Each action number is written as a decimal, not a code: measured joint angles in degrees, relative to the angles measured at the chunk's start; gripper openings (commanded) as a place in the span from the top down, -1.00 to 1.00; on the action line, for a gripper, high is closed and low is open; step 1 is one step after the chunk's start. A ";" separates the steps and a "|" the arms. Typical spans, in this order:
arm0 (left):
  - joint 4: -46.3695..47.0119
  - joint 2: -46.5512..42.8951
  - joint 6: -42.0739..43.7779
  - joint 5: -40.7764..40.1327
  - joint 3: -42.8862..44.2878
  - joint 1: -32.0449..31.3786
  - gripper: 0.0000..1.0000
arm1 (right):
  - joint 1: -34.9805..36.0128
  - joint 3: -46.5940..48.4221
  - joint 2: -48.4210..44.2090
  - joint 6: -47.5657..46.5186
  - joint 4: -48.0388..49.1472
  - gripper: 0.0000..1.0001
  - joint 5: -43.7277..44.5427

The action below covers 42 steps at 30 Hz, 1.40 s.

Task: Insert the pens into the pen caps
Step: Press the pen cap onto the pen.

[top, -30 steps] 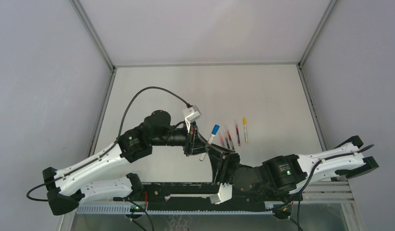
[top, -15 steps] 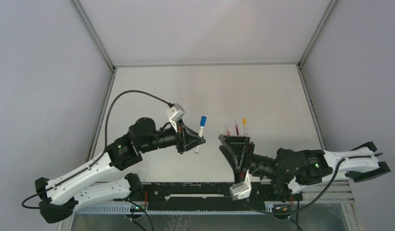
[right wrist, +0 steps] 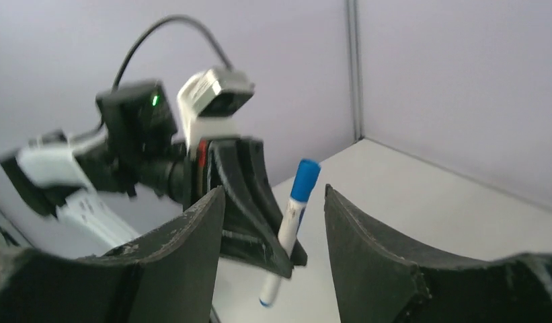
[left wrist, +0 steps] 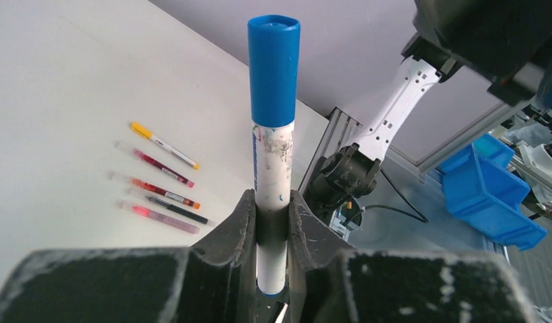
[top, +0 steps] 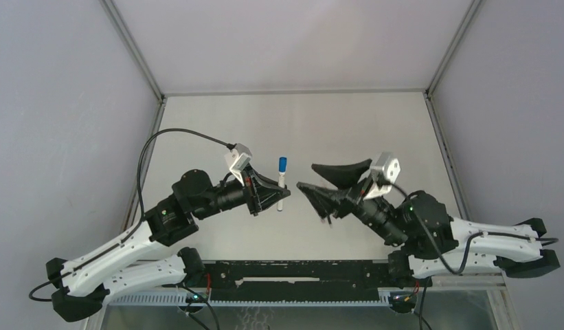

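Note:
My left gripper (top: pixel 276 195) is shut on a white-barrelled pen (top: pixel 282 187) and holds it upright above the table. A blue pen cap (left wrist: pixel 273 64) sits on the pen's top end. In the left wrist view the left gripper (left wrist: pixel 271 199) clamps the barrel (left wrist: pixel 271 168) low down. My right gripper (top: pixel 307 177) hangs open to the right of the pen, apart from it. In the right wrist view the right gripper (right wrist: pixel 273 192) is empty, with the pen (right wrist: pixel 288 225) beyond it. Several thin pens (left wrist: pixel 162 192) lie side by side on the table; from above, the right gripper mostly hides them.
The white table (top: pixel 334 124) is closed in by grey walls on three sides. A black rail (top: pixel 286 271) runs along the near edge between the arm bases. Blue bins (left wrist: pixel 501 195) stand beyond the table's edge.
The two grippers were together at the pen. The right gripper has opened, drawn back to the right and lifted. The left arm has pulled left with the capped pen.

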 measured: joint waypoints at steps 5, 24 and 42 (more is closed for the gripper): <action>0.61 0.00 0.02 0.70 -0.09 0.00 1.00 | -10.10 6.21 3.10 27.17 -6.38 -0.10 1.55; 3.34 4.26 0.00 9.29 -0.09 0.00 1.00 | -19.76 8.76 7.93 47.47 -17.88 0.03 -14.73; 3.23 4.46 -1.49 11.96 -0.11 -0.07 1.00 | -19.89 9.01 8.20 43.65 -20.65 1.00 -13.77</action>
